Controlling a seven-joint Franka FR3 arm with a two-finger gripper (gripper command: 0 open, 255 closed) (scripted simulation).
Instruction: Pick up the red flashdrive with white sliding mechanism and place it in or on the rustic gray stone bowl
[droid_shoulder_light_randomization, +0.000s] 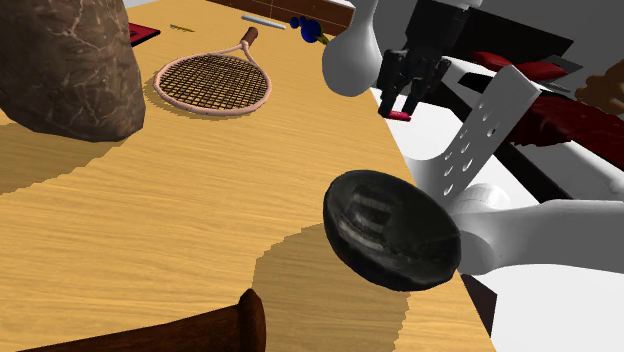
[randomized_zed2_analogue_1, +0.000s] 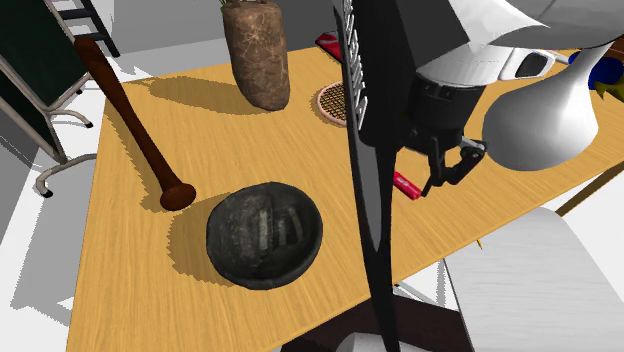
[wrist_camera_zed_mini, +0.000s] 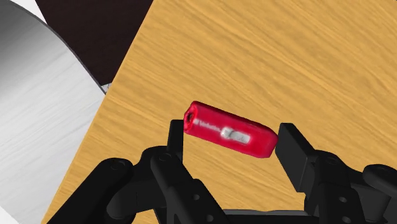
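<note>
A red flashdrive (wrist_camera_zed_mini: 230, 130) with a white slider sits lengthwise between my two black fingers, which press on its two ends. My gripper (wrist_camera_zed_mini: 232, 139) is shut on it over the wooden table (wrist_camera_zed_mini: 305, 57), close to the table's edge. In the shoulder view the gripper (droid_shoulder_light_randomization: 401, 106) points down with the flashdrive (droid_shoulder_light_randomization: 400, 116) at its tips, beyond the dark grey stone bowl (droid_shoulder_light_randomization: 390, 230). In the second exterior view the flashdrive (randomized_zed2_analogue_1: 405, 184) and gripper (randomized_zed2_analogue_1: 432, 184) are to the right of the bowl (randomized_zed2_analogue_1: 265, 235), which stands upright and holds nothing.
A racket (droid_shoulder_light_randomization: 212, 82) and a big brown stone-like vase (droid_shoulder_light_randomization: 65, 65) stand at the far side. A wooden bat (randomized_zed2_analogue_1: 130, 115) lies beside the bowl. A perforated chair back (droid_shoulder_light_randomization: 478, 135) rises at the table's edge near the gripper.
</note>
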